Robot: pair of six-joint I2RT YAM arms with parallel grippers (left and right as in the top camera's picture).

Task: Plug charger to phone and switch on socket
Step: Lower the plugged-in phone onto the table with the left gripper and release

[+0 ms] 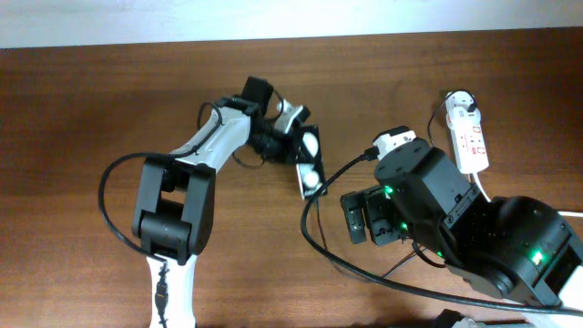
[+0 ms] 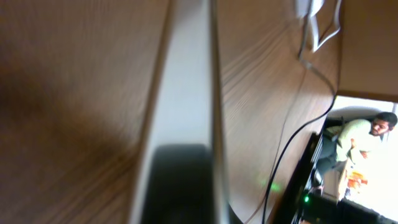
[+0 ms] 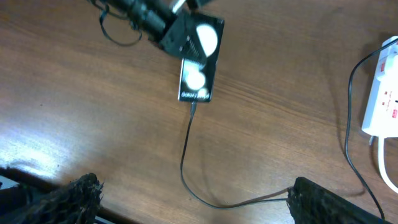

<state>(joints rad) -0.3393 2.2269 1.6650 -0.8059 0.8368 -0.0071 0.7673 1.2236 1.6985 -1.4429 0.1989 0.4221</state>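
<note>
The phone [image 1: 310, 162] lies near the table's middle, a black slab with two white round spots; it also shows in the right wrist view [image 3: 200, 62]. My left gripper [image 1: 290, 137] is shut on the phone's far end, seen in the right wrist view [image 3: 171, 34]. The left wrist view is blurred, with the phone's edge [image 2: 189, 81] close up. The charger's thin black cable [image 3: 186, 162] meets the phone's near end and curves past my right gripper [image 3: 196, 199], which is open with the cable far below its right finger. The white plug adapter [image 1: 465, 106] sits in the socket [image 1: 471, 141].
The socket's thick white cord [image 1: 480, 187] runs to the right under my right arm. The right arm's black body [image 1: 474, 228] fills the front right. The table's far edge [image 1: 291, 38] lies behind the phone. The socket also shows at the right wrist view's right edge [image 3: 385, 93].
</note>
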